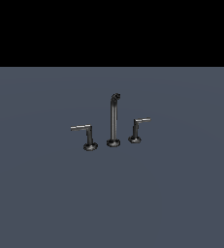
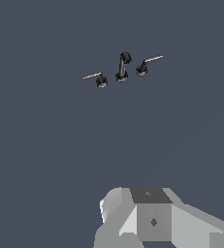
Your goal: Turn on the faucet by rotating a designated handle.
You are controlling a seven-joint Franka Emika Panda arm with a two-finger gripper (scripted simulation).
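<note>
The faucet stands on the grey floor: a tall thin dark spout (image 1: 113,118) with a bent tip, between two L-shaped handles. The designated handle (image 1: 84,131), with the longer light-grey lever pointing to the exterior view's left, is left of the spout. The smaller handle (image 1: 137,128) is on the right. The wrist view shows the spout (image 2: 122,67), the designated handle (image 2: 97,78) and the smaller handle (image 2: 146,64) far off. Only grey parts of my gripper (image 2: 152,220) show at that picture's edge, well away from the faucet. Its fingers are not clear. No arm shows in the exterior view.
A flat grey-blue floor (image 1: 45,193) runs all around the faucet, with a black backdrop (image 1: 111,29) beyond its far edge. Nothing else shows.
</note>
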